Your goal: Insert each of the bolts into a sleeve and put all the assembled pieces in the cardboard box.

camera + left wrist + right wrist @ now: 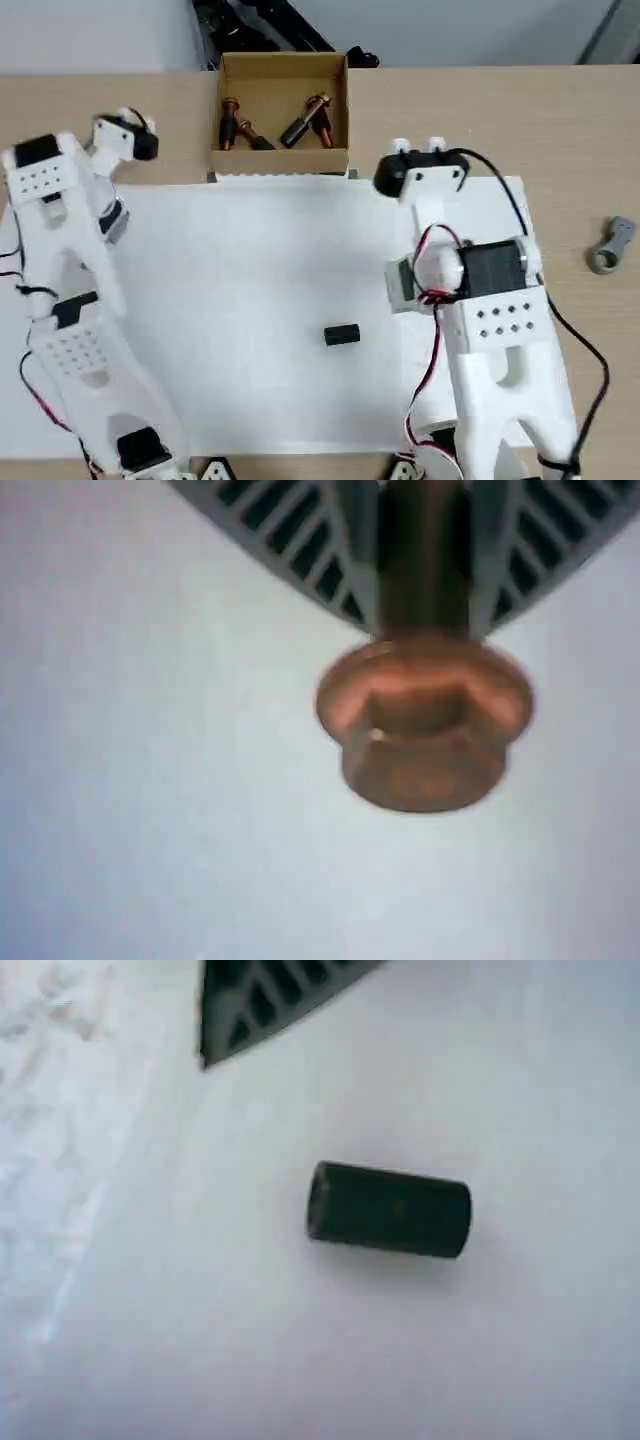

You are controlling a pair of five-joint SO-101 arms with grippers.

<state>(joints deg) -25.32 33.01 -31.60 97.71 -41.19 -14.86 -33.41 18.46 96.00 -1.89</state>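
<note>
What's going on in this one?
The left gripper is shut on a copper bolt, held by its shank over the white sheet. One black sleeve lies loose on that sheet, with nothing gripping it. Several assembled pieces already lie in the cardboard box, so this looks like the last bolt and sleeve to join.

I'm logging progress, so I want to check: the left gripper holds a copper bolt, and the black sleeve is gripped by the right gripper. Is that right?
Not quite. The left gripper does hold a copper bolt, but nothing grips the black sleeve. It lies loose on its side on the white sheet, as the high view and the right wrist view show.
</note>
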